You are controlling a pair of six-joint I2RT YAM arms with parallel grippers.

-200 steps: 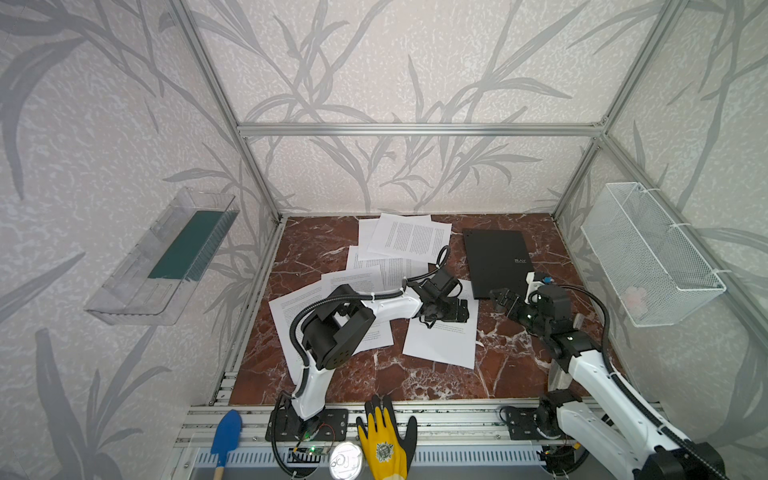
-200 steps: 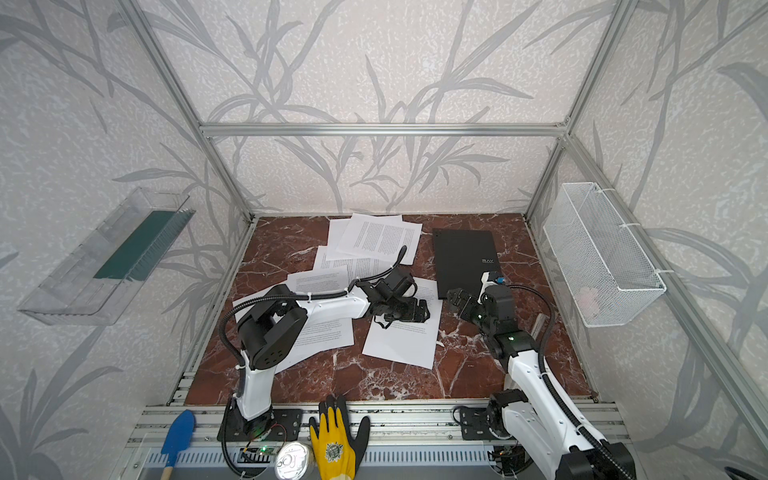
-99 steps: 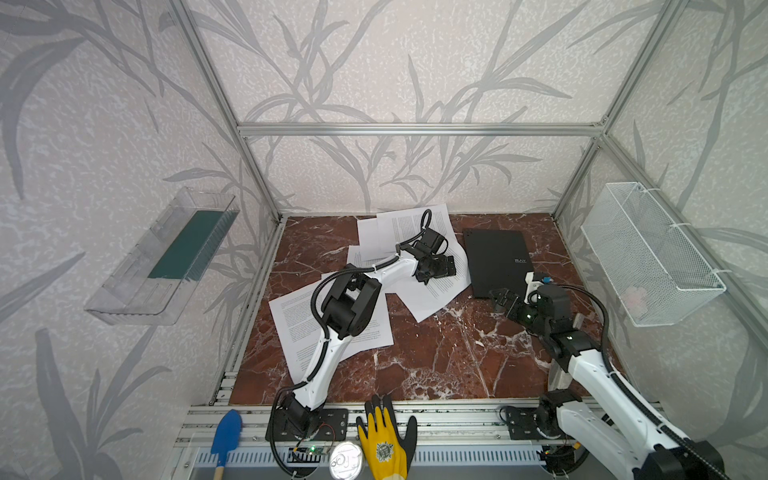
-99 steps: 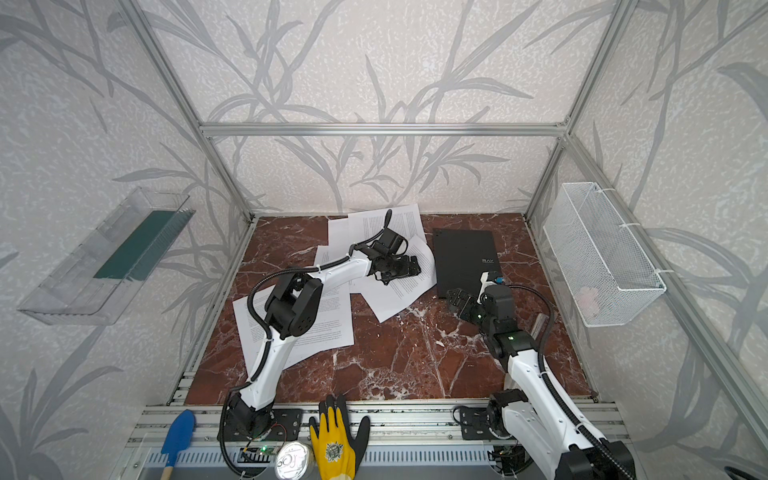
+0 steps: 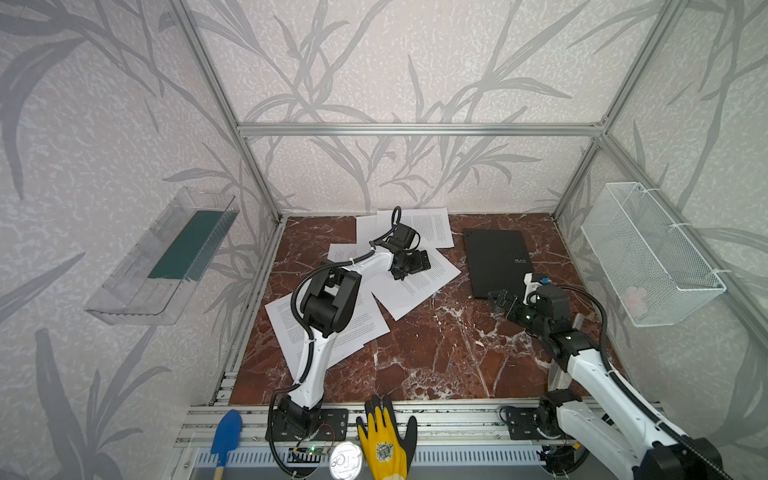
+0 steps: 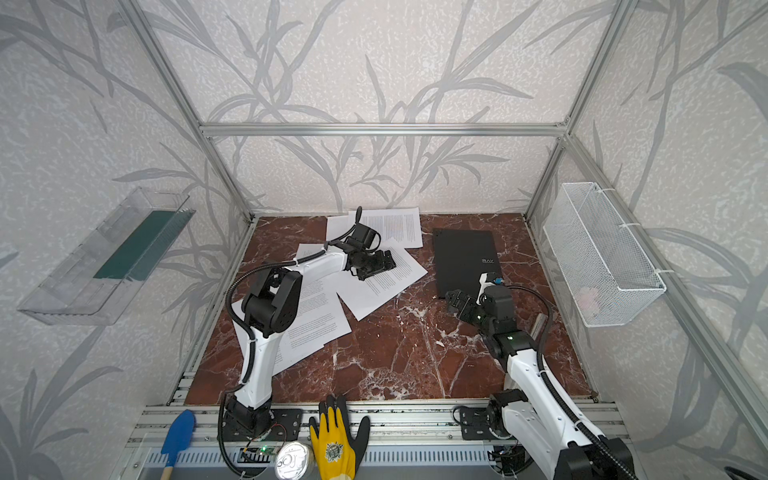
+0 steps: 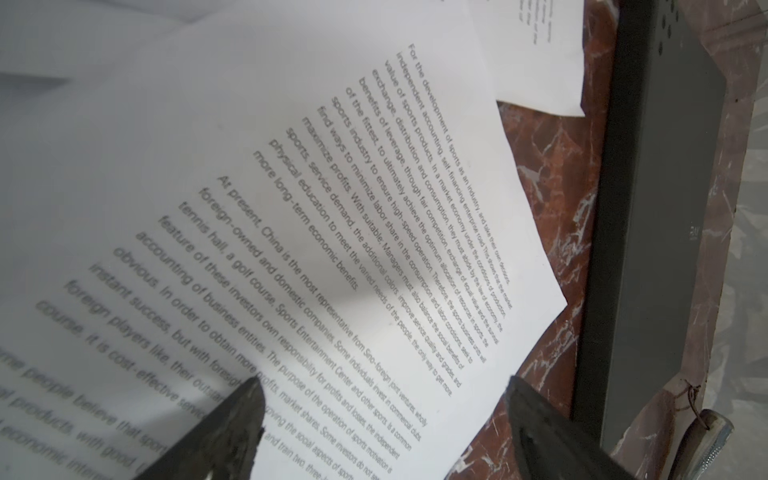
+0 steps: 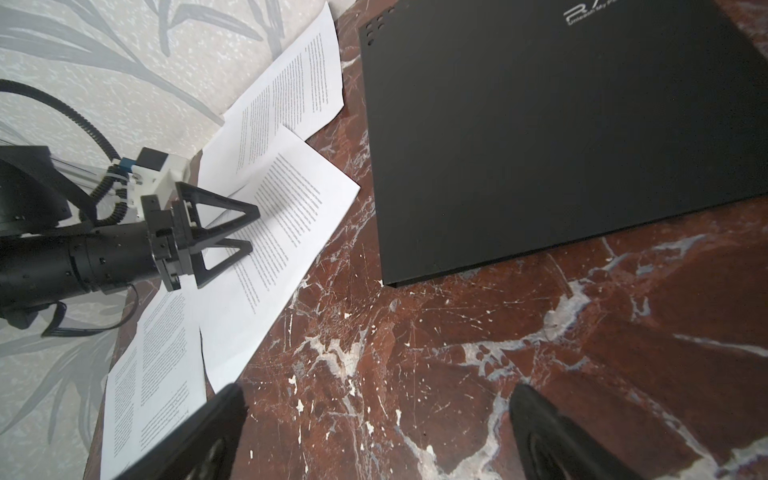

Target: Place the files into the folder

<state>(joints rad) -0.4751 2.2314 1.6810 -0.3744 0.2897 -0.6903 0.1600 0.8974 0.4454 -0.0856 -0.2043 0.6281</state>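
Several files lie on the red marble table [image 5: 432, 357] in both top views: one at the back [image 5: 432, 230], one at the front left [image 5: 361, 328], and a tilted one [image 5: 419, 286] [image 6: 382, 286] between them. My left gripper [image 5: 417, 266] [image 6: 384, 264] [image 7: 383, 382] hangs open low over the tilted sheet [image 7: 332, 208], holding nothing. The black folder [image 5: 496, 262] [image 6: 465, 262] [image 8: 540, 124] lies closed at the back right. My right gripper [image 5: 498, 297] [image 6: 455, 299] [image 8: 378, 392] is open over bare marble at the folder's front left corner.
A clear tray with a dark green panel [image 5: 183, 245] hangs on the left wall. A white wire basket [image 5: 648, 253] hangs on the right wall. A yellow glove [image 5: 384, 440], a blue scoop [image 5: 226, 432] and a tin can [image 5: 345, 461] lie on the front rail.
My left gripper has swept from the middle of the table toward the back. The sheet under it slid back and turned with it. The right arm has not moved.
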